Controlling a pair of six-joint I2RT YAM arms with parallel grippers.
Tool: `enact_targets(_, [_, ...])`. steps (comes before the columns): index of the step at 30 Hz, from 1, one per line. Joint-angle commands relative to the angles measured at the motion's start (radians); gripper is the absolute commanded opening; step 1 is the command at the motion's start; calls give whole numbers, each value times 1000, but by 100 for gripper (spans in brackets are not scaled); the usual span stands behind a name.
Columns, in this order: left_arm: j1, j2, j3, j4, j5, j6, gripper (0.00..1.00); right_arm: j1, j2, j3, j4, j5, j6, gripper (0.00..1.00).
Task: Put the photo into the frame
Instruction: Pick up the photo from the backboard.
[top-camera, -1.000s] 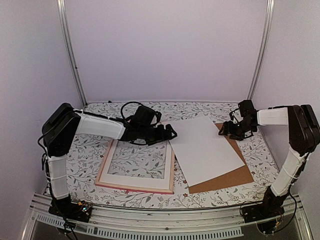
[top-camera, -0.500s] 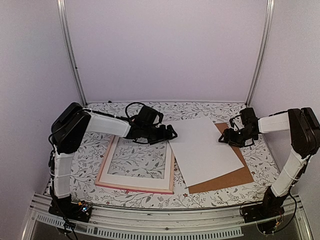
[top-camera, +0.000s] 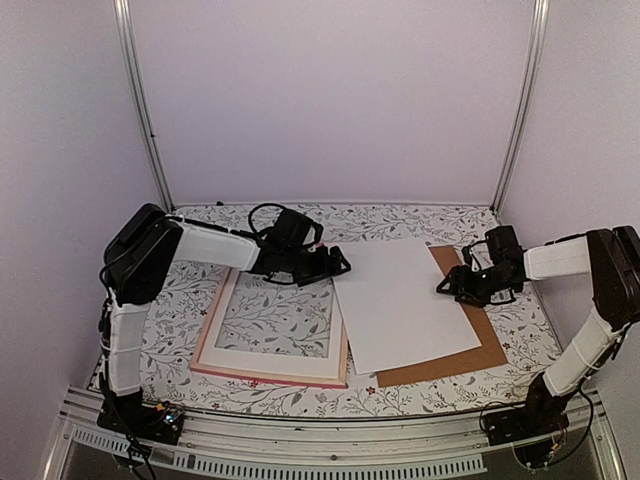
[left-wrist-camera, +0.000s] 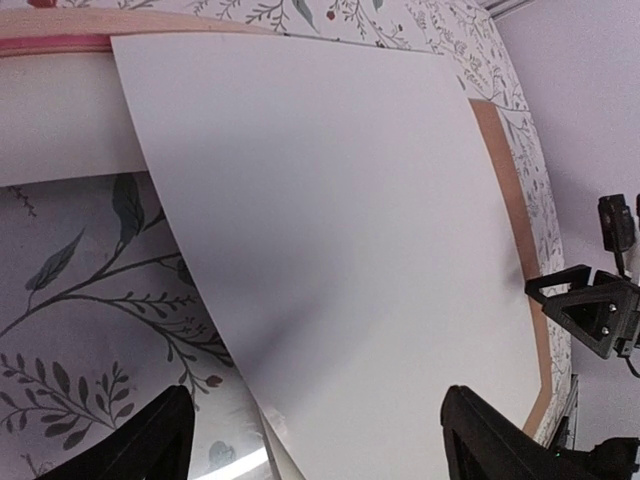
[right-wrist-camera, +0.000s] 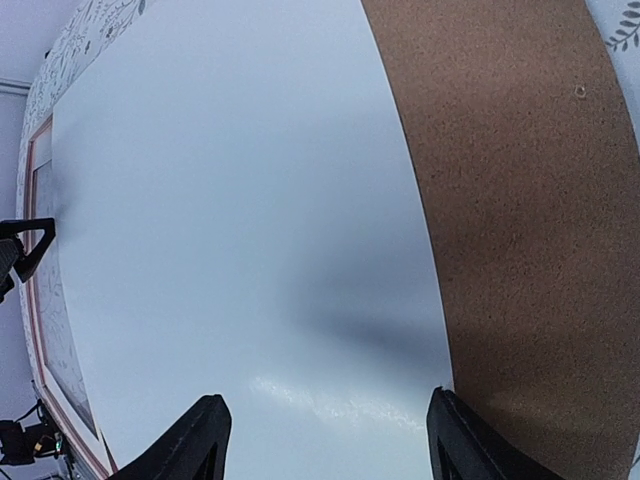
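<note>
Gripping nothing with the left claw, spread wide over the photo at its 10 o'clock corner; likewise with the right claw, gaping at its 3 o'clock edge. Lying white side up on a brown board, just overlapping the pink frame at 9 o'clock, white mat inside

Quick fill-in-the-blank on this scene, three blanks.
1. The white sheet lies partly on a ___ board.
2. The pink frame lies on the ___ arm's side of the table.
3. The left gripper and right gripper are both ___, one at each side of the sheet.

Missing words: brown; left; open
</note>
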Motion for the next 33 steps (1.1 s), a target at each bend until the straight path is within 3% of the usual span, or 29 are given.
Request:
enact_targets(1, [20, 36, 25, 2, 33, -10, 86, -1, -47, -36, 30, -49, 41, 71])
enact_targets(21, [32, 72, 36, 41, 95, -40, 66, 96, -39, -80, 112, -77, 127, 70])
enact_targets(33, [42, 85, 23, 129, 168, -76, 49, 111, -27, -83, 122, -78, 139, 69])
